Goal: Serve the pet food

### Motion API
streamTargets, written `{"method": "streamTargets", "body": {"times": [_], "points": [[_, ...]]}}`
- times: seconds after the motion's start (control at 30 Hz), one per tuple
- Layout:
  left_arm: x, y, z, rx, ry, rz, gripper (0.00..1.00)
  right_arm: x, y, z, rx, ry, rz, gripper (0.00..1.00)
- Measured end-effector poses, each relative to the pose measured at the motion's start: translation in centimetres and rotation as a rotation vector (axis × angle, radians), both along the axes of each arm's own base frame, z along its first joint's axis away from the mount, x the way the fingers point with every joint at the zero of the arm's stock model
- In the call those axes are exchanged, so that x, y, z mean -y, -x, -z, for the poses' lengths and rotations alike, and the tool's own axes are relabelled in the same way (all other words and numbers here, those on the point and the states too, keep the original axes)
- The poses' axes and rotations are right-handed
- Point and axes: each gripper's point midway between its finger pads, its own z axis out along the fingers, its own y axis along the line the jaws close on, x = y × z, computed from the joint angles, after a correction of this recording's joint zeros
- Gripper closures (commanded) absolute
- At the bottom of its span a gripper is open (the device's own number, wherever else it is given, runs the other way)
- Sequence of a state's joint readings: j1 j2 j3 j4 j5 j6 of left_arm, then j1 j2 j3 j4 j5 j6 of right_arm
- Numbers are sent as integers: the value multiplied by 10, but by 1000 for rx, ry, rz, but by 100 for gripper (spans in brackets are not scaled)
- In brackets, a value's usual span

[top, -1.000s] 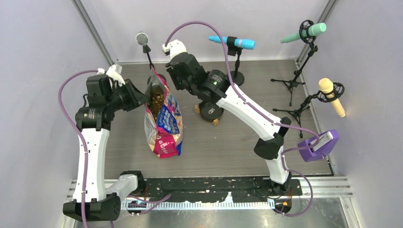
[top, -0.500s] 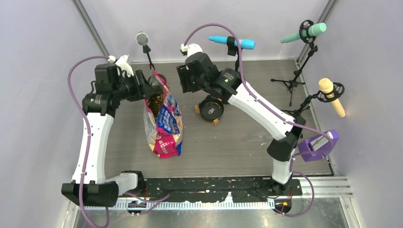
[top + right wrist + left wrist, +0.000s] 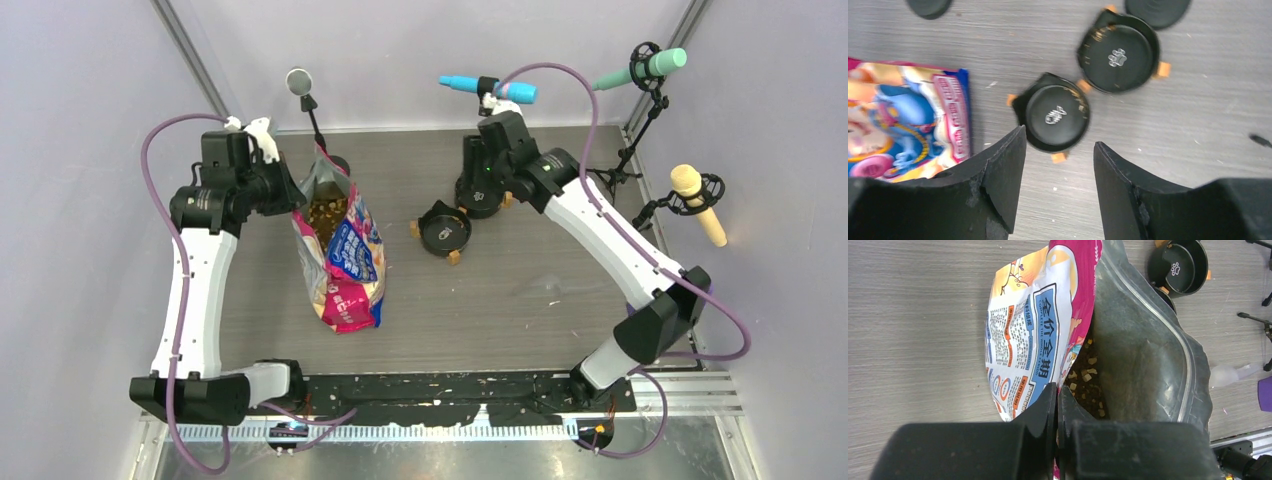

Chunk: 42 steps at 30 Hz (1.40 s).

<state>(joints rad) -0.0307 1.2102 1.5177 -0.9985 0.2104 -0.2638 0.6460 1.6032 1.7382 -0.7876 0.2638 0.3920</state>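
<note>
The left fingers [image 3: 1044, 405] clamp the rim of the open pet food bag [image 3: 1033, 325], which stands on the worktop [image 3: 918, 315] with the kibble [image 3: 1083, 376] inside. The right fingers [image 3: 1000, 172] hang apart over the paw-marked bowl [image 3: 1057, 117]. Tugging that floppy rim too hard could topple the bag and spill kibble short of the bowl.

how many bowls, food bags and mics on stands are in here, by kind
black bowls: 2 (fish-print bowl, paw-print bowl)
pet food bag: 1
mics on stands: 4 (blue mic, teal mic, tan mic, grey round-headed mic)
total: 7
</note>
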Motion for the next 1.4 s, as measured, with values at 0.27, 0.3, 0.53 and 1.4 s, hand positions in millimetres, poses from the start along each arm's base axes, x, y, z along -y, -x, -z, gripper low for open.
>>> {"method": "streamTargets", "body": {"times": [0.27,0.3,0.53,1.4], "points": [[0,-3,-2,-25,-13,14,100,67,17,53,-112,-2,180,33],[0,-4,-2,-33,-15,16,100,75,21,63,-132,-2,206,32],[2,-11,-5,-78,-24,49,100,133,49,122,-262,28,387,18],[98,80,-162,500,247,471,32,170,131,227,-525,-303,980,46]]}}
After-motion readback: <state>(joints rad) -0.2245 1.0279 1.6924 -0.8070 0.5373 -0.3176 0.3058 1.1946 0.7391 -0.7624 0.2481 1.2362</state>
